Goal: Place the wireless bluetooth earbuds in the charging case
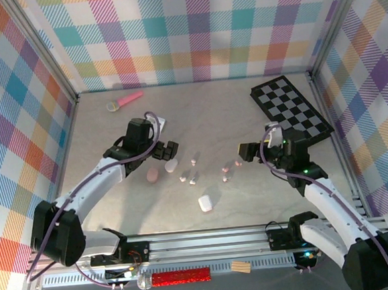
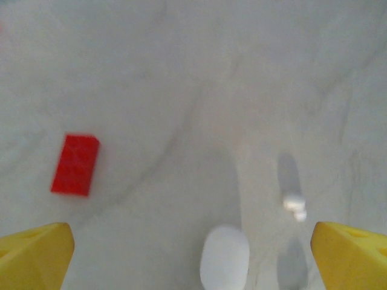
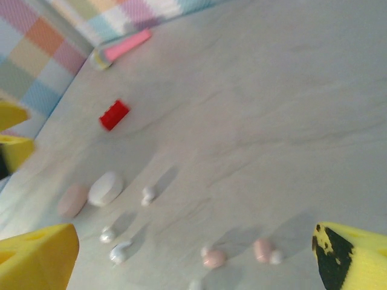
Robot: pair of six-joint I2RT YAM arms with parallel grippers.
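Earbuds [image 1: 193, 180]: we counted at least five tiny stemmed pieces lying loose on the table [image 1: 245, 107], mid-frame in the top view and apart from the cases.
Look: from the right wrist, three were white [image 3: 120, 252] with rounded heads and short stems. Two were pale pink [image 3: 213, 258] and sat at the lower middle; all were blurred.
Left wrist view: one white earbud [image 2: 294, 205] lay at lower right.
Left gripper [image 1: 170, 149]: its jaws stood wide apart and held nothing. It was left of centre in the top view, just above the white case [image 1: 171, 165].
Right gripper [image 1: 247, 153]: its jaws also stood wide apart and empty. It was right of centre, near the pink earbuds.
Pink case [image 1: 152, 174]: it lay just beside the white case, left of the earbuds.
Second case [image 1: 205, 203]: this one was white and sat lower centre, alone.
Brick [image 3: 114, 115]: it was red, upper left in the right wrist view.
Board [image 1: 290, 108]: it was chequered, upper right in the top view.
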